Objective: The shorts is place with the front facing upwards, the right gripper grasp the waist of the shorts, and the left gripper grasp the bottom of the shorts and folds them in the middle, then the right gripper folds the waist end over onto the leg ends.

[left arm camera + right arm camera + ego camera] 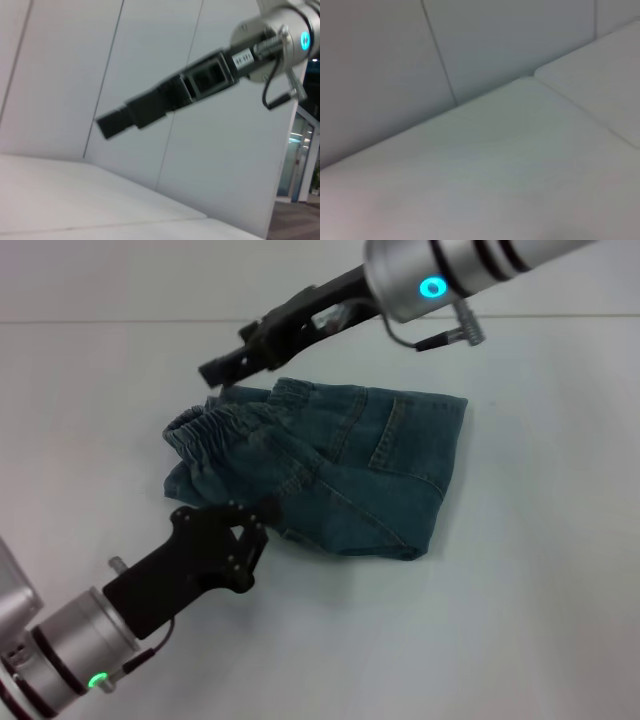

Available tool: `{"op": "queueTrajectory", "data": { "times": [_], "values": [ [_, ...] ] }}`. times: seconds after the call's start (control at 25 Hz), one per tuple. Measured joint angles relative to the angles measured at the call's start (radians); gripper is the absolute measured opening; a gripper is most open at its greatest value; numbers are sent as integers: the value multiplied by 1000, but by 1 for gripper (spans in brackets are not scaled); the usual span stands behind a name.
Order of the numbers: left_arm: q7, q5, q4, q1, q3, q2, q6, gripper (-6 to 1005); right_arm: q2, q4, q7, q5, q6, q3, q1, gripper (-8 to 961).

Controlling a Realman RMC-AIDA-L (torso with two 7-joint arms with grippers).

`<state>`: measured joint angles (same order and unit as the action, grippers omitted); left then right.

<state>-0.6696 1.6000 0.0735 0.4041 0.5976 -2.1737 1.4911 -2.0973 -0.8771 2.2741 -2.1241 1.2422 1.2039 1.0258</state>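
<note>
While the folded shorts [330, 470] lie mid-desk [540, 600], the right gripper [215, 370] hovers at their eleven o'clock, jaws open and empty; the left gripper [250, 540] sits at seven o'clock, jaws indiscernible.

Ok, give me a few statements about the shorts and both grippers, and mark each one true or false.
1. The shorts lie on the white table. True.
2. The right gripper is at the leg hems. False: it hovers by the ruffled waist of the shorts.
3. The left gripper is at the near edge of the shorts. True.
4. The shorts lie spread out flat in one layer. False: the denim is bunched and folded over itself.
5. The waist points toward the robot's right. False: it lies on the robot's left side of the garment.
</note>
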Motion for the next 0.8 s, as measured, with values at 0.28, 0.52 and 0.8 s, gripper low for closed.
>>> {"op": "queueTrajectory", "data": {
  "times": [0.28,0.52,0.8],
  "values": [
    [-102,10,170,-42,19,6,103,40,10,-234,-235,259,39,-48,-388,838],
    [-437,134,404,-38,43,9,55,114,6,-217,-582,494,225,-163,-701,838],
    [-548,224,496,-13,59,10,54,312,6,-16,-825,512,309,-171,-812,836]
  ]
}}
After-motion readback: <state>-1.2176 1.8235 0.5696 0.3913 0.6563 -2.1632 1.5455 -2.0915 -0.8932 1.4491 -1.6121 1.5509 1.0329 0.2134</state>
